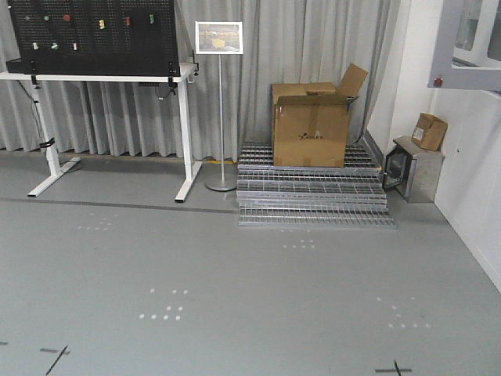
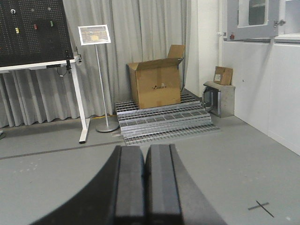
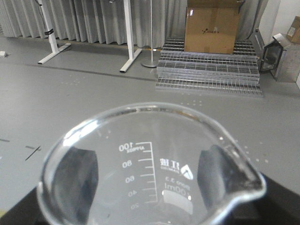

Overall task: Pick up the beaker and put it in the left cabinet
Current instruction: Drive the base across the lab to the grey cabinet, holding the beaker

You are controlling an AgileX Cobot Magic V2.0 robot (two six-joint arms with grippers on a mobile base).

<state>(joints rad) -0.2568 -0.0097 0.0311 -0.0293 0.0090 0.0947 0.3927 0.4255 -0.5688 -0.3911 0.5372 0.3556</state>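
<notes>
- My right pincer (image 3: 149, 197) grips the beaker (image 3: 150, 140), clamped on both sides of the glass, and holds it in the air over the floor (image 3: 84, 89).
- My left pincer (image 2: 144, 180) is closed, with nothing in it.
- I judge the pick done.
- Left to do: reach the cabinet, which the front view shows at the top right, and set the beaker on a shelf.

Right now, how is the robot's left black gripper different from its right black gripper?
The black left gripper has its pads pressed together; the right gripper has its dark pads apart, one on each side of the small clear glass beaker. The left gripper is empty; the right gripper holds that beaker. Both point toward the brown cardboard box.
</notes>
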